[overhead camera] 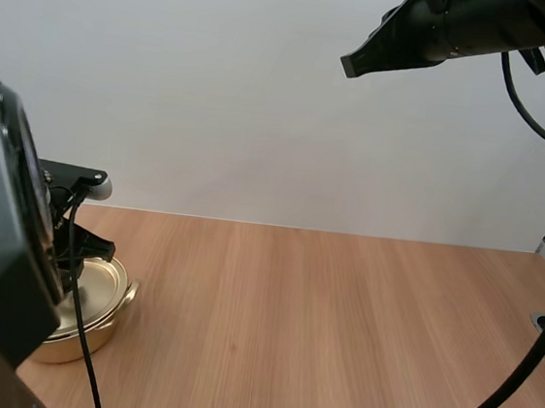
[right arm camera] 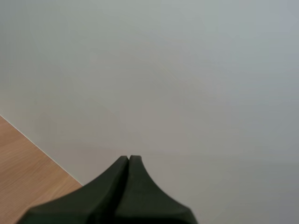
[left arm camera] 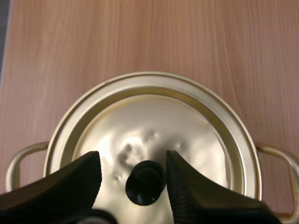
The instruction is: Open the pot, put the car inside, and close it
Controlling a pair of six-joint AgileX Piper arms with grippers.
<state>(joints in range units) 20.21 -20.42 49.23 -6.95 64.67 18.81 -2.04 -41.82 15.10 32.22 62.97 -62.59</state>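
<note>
Gold pot (overhead camera: 103, 334) at eight o'clock on the wooden table (overhead camera: 337, 328), its lid (left arm camera: 154, 121) seated flat inside the rim, with a loop handle (left arm camera: 275, 156) at each side. The left gripper (left arm camera: 133, 158) hangs over the lid with its claw wide, ribbed fingers (left arm camera: 70, 182) flanking the black knob (left arm camera: 145, 182) without touching it. The knob sits nearer one finger than the other. The right gripper (overhead camera: 351, 64) is raised at one o'clock, well clear of the table, its claw pressed together on nothing.

The opening step looks done, and the lid is back on. The risk lies in the off-centre line-up. As the claw draws away, the nearer finger could catch the knob and shove the lid or skid the light pot across the smooth wood.
</note>
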